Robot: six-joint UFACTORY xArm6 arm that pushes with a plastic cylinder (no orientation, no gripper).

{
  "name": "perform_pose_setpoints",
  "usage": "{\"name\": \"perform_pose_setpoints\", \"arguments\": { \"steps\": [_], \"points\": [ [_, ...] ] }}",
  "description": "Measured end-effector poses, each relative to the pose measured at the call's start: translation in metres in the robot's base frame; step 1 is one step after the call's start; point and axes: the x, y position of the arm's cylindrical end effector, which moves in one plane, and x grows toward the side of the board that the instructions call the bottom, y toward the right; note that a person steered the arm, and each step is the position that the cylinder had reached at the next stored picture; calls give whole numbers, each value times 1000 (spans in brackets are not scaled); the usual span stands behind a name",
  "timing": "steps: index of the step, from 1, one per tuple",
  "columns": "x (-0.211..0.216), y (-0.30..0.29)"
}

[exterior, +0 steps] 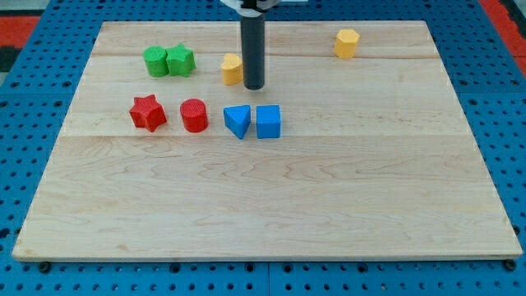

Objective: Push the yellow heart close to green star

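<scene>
The yellow heart (231,69) lies near the view's top, left of centre. My tip (253,86) stands right against its right side, and the rod hides the heart's right edge. Two green blocks touch each other further left. The right one looks like the green star (181,60) and the left one is a rounder green block (155,62). A gap of about one block width separates the heart from the green star.
A red star (148,113), a red cylinder (194,115), a blue triangle (237,121) and a blue cube (268,122) form a row below my tip. A yellow hexagon (347,43) sits at the top right. The wooden board (263,205) lies on a blue perforated table.
</scene>
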Motion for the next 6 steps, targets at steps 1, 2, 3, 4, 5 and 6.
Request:
{"name": "perform_pose_setpoints", "arguments": {
  "steps": [1,2,3,4,5,6],
  "points": [
    [-11,-15],
    [-19,-37],
    [-21,-40],
    [-21,-37],
    [-37,48],
    [-39,139]
  ]
}}
